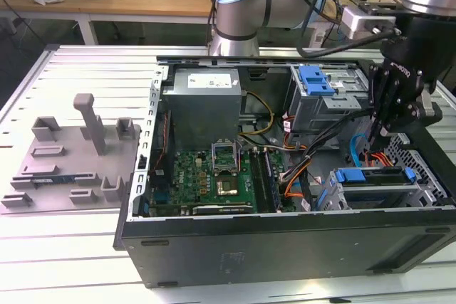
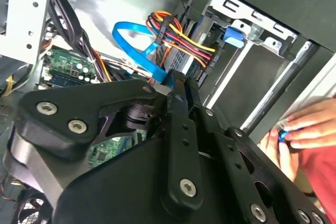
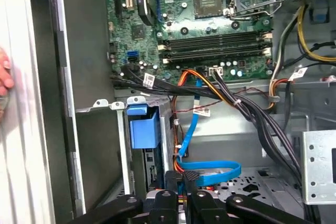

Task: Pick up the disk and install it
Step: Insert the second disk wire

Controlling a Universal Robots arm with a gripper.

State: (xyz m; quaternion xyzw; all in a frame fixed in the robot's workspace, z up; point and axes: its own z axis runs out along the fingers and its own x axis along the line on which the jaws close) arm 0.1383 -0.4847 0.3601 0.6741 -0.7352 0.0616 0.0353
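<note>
The disk (image 1: pixel 372 176) sits in the grey drive cage (image 1: pixel 377 196) at the exterior view's right end of the open computer case. Its blue carrier frame shows along the top, and its silver body is mostly hidden in the cage. The carrier's blue end shows in the first wrist view (image 3: pixel 143 127) and in the second wrist view (image 2: pixel 233 35). My gripper (image 1: pixel 377 133) hangs just above and behind the cage, among the cables. Its black fingers are nearly shut in both wrist views (image 3: pixel 184 176) (image 2: pixel 176 82), close to a blue flat cable (image 3: pixel 210 171).
The case holds a green motherboard (image 1: pixel 214 172), a grey power-supply box (image 1: pixel 206 101) and a blue latch on a metal cage (image 1: pixel 317 80). Cable bundles (image 1: pixel 303 165) run beside the gripper. A person's hands hold a small blue thing beyond the case. A grey fixture plate (image 1: pixel 71 154) lies on the exterior view's left.
</note>
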